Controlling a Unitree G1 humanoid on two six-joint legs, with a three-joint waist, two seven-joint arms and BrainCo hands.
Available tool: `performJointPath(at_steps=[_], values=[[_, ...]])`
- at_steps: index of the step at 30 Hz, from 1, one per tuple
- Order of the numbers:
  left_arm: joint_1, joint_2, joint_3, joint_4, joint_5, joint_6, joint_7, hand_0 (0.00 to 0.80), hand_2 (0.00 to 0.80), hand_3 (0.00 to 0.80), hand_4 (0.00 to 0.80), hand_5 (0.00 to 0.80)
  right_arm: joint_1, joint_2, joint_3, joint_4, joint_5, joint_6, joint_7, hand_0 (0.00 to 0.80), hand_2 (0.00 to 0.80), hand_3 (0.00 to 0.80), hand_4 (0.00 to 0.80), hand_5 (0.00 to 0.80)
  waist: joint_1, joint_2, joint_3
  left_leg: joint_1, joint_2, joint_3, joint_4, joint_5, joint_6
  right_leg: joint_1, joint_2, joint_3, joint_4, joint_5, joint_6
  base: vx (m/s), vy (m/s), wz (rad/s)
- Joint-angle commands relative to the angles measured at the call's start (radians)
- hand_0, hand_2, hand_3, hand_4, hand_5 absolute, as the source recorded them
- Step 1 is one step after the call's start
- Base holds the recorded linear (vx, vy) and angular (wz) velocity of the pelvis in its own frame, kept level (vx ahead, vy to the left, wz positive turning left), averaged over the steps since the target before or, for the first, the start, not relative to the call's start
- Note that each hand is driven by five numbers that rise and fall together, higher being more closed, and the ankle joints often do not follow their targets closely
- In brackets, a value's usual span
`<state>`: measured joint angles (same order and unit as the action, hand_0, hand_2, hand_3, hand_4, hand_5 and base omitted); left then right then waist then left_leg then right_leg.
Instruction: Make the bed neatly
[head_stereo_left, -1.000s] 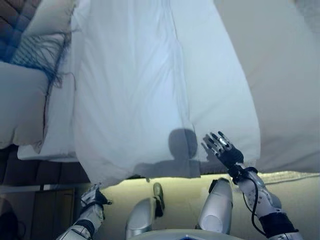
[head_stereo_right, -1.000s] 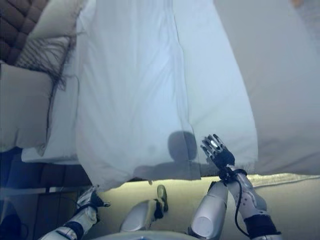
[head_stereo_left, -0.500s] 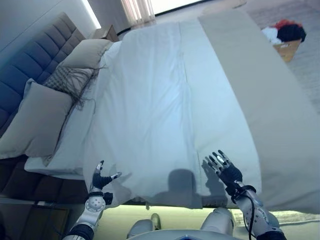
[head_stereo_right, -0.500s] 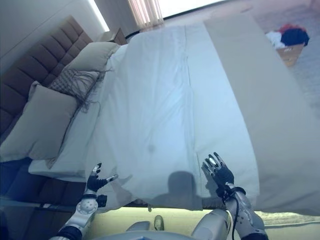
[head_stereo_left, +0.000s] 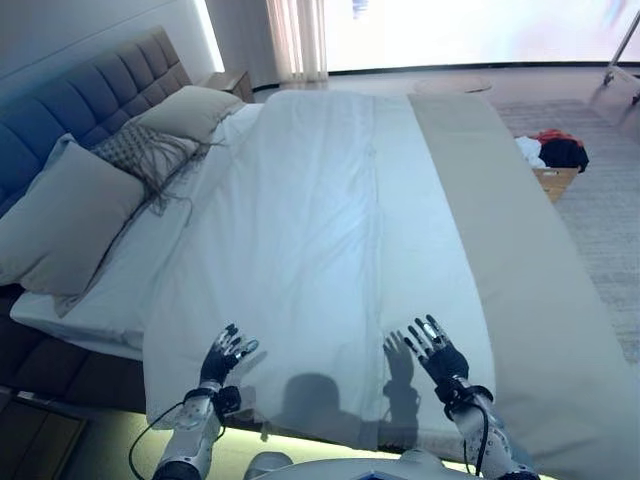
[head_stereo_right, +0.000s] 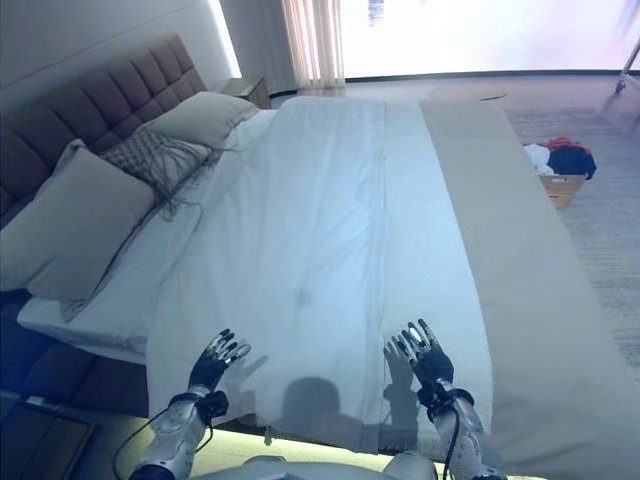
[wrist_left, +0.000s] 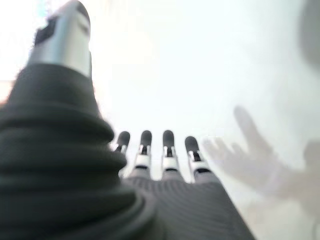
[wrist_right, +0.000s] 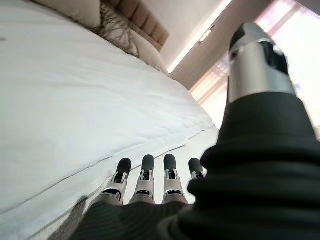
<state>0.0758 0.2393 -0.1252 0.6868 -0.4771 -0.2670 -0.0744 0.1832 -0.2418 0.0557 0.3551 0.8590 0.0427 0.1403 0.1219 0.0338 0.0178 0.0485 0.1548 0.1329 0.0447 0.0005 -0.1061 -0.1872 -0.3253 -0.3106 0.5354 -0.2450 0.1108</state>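
- here the near edge of the white duvet (head_stereo_left: 320, 250) drops over the side of the bed (head_stereo_left: 560, 330), its hem still in sight, and both forearms are cut off by the lower border of the head views.
- the hands hover well above the cloth; the left wrist view shows only pale, washed-out fabric past the fingers.
- the left hand (head_stereo_left: 222, 358) is raised over the near left part of the duvet, fingers straight and spread, holding nothing.
- the right hand (head_stereo_left: 432, 350) is up over the near right part, by the duvet's right edge, fingers likewise straight and fanned apart, holding nothing.
- the duvet lies flat along the bed with a lengthwise seam down its middle and soft creases; its right edge runs beside a bare beige strip of the bed.
- at the headboard (head_stereo_left: 90, 100) end sit a large grey pillow (head_stereo_left: 60, 220), a fringed patterned cushion (head_stereo_left: 150, 155) and a further pillow (head_stereo_left: 190, 108), with white sheet showing beside them.
- a box of clothes (head_stereo_left: 553, 160) stands on the floor to the right of the bed.
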Motion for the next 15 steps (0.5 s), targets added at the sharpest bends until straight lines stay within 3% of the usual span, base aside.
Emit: performJointPath(at_steps=[1,5,11,15], values=[[-0.053,0.07,0.073,-0.117,-0.057,-0.016,-0.025,0.0,0.0,0.0,0.0,0.0,-0.111,0.055,-0.009,0.041,-0.007,-0.05,-0.016,0.0,0.0,0.0,0.0,0.0,0.029,-0.067,0.042,-0.013,-0.034,-0.045,-0.024,0.055,0.04,0.246,-0.002,-0.016,-0.487,0.381,0.088,-0.057,-0.048,0.04],[-0.069,0.084,0.068,-0.146,-0.079,0.019,-0.038,0.0,0.0,0.0,0.0,0.0,-0.125,0.05,-0.001,0.104,0.071,-0.091,0.013,0.0,0.0,0.0,0.0,0.0,0.043,-0.071,0.043,-0.013,-0.031,-0.043,-0.05,0.068,0.036,0.252,0.014,-0.026,-0.499,0.373,0.091,-0.065,-0.044,0.1],[-0.049,0.085,0.072,-0.197,-0.074,0.056,-0.077,0.0,0.0,0.0,0.0,0.0,-0.121,0.065,0.02,0.118,0.023,-0.165,0.014,0.0,0.0,0.0,0.0,0.0,0.06,-0.076,0.042,-0.015,-0.04,-0.042,-0.043,0.057,0.042,0.254,0.009,-0.022,-0.496,0.366,0.093,-0.027,-0.008,0.03],[-0.044,0.086,0.071,-0.22,-0.099,0.088,-0.074,0.0,0.0,0.0,0.0,0.0,-0.128,0.074,0.035,0.105,0.032,-0.171,-0.002,0.0,0.0,0.0,0.0,0.0,0.062,-0.072,0.04,-0.017,-0.046,-0.04,-0.041,0.052,0.05,0.251,0.008,-0.013,-0.492,0.36,0.09,-0.014,0.014,0.01]])
